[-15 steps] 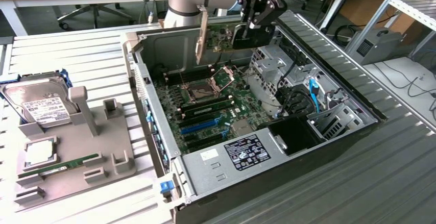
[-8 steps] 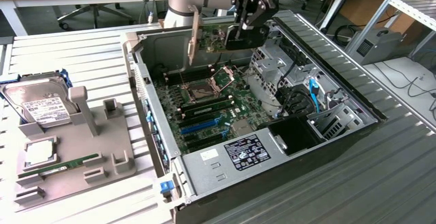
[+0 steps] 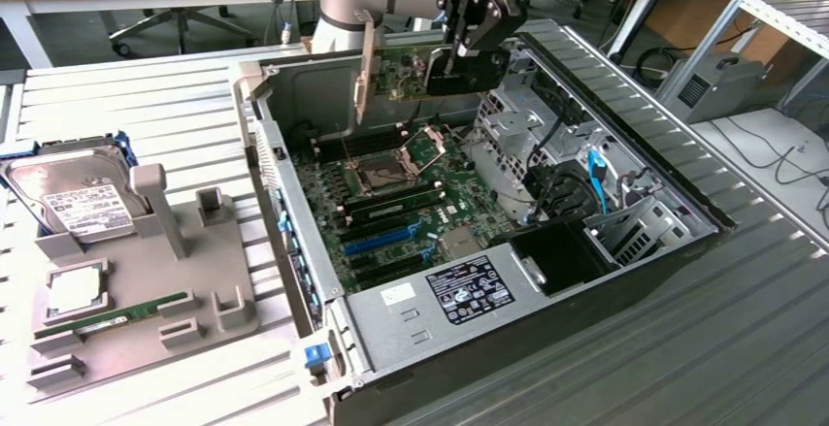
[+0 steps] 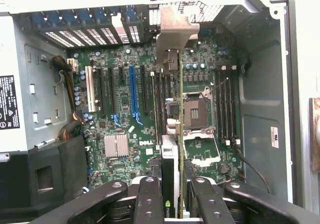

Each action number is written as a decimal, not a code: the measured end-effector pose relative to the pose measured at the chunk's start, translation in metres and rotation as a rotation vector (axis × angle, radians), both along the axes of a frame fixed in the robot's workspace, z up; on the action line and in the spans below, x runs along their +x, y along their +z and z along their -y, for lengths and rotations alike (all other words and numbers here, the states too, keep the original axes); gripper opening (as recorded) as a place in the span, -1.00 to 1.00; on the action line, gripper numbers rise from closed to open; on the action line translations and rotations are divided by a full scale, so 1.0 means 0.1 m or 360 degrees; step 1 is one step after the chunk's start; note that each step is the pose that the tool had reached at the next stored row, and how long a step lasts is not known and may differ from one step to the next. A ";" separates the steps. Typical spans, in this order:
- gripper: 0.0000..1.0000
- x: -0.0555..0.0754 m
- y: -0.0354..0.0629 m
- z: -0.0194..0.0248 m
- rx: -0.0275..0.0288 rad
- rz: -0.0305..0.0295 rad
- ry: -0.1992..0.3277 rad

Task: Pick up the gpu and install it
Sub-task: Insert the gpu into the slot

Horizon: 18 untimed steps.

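Black, thin expansion card with a pale metal bracket (image 3: 365,77), the gpu (image 3: 412,69), hangs edge-down over the far end of the open grey steel computer case (image 3: 428,311). The hand (image 3: 477,43), partly closed, clamps its upper edge, evidently so the card lines up with the green motherboard (image 3: 388,203) slots.

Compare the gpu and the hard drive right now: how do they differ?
The gpu hangs on edge in the gripper above the open case; the hard drive rests in the grey tray outside it, untouched. The gpu is a thin card with a long metal bracket; the hard drive is a silver box with a white label. Both are rectangular parts, neither installed.
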<state>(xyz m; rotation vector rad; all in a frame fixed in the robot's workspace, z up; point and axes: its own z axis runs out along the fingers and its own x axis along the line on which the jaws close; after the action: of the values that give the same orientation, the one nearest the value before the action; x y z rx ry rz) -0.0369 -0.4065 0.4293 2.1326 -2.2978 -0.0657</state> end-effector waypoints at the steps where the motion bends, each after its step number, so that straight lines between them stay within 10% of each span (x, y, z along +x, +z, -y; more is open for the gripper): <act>1: -0.47 0.00 0.000 0.000 0.00000 0.00000 0.0000; 18: -0.47 -0.15 -0.266 0.000 0.00000 0.00031 0.0000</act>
<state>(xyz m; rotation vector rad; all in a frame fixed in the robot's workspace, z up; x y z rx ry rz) -0.0518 -0.4065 0.4027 2.1336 -2.2989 -0.0637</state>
